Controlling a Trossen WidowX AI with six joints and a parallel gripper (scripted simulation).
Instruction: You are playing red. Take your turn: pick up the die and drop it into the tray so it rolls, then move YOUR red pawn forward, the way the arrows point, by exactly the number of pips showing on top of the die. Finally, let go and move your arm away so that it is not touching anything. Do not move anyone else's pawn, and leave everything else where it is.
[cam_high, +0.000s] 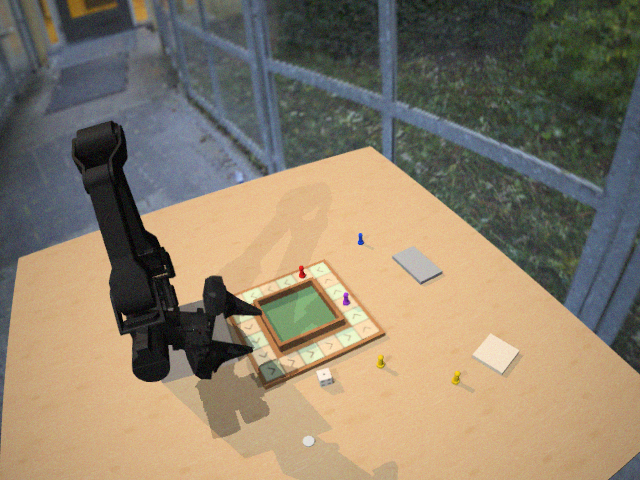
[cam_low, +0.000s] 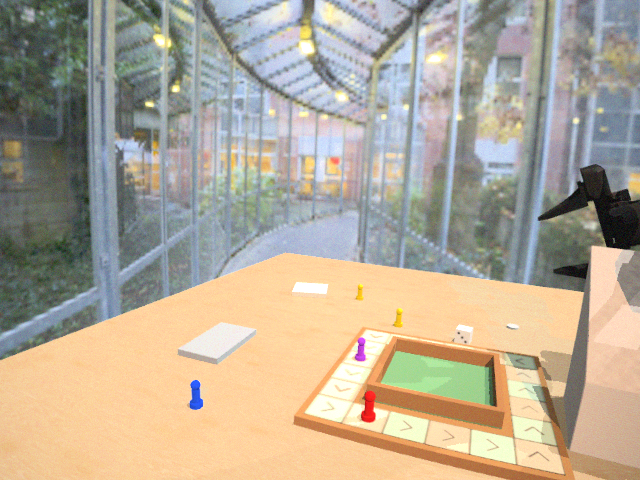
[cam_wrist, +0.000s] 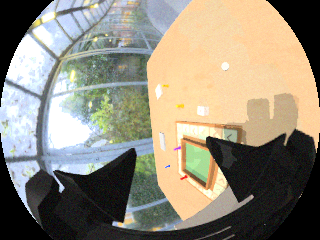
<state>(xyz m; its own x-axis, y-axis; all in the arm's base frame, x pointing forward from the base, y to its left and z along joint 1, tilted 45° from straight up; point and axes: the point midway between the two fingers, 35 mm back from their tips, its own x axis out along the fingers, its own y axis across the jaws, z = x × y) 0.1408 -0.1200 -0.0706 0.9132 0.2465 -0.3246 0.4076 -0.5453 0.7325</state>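
Die (cam_high: 324, 377) (cam_low: 463, 334) (cam_wrist: 202, 110) on the table (cam_low: 103, 413) (cam_wrist: 200, 50), just outside the board (cam_high: 311, 353) (cam_low: 532, 431) (cam_wrist: 195, 129) and near its dark corner square, awaiting pickup at what looks like the opening step of red's turn. Toward the lower right from the hand (cam_high: 256, 331) (cam_low: 546, 244) (cam_wrist: 171, 143) in the top view, and well below the fingertips, judging by the exterior view. Fingers spread nearly to their full width, with nothing in their hold. Needed next, by all appearances: a sideways shift past the board's edge, then a descent over the cube, with fingers turned to meet two opposite faces. No long axis to match, only those flat sides. One pip visible on top, but not to be counted as the roll before a drop into the tray (cam_high: 312, 335) (cam_low: 436, 404) (cam_wrist: 183, 156). Upright on the far row in the top view, beyond the tray from the die: the red pawn (cam_high: 301, 271) (cam_low: 368, 407) (cam_wrist: 184, 177), for moving later. Worth avoiding on the approach: a brush against the board's raised edge or the nearer yellow pawn (cam_high: 380, 361) (cam_low: 398, 317) (cam_wrist: 180, 106), just to the die's right in the top view.
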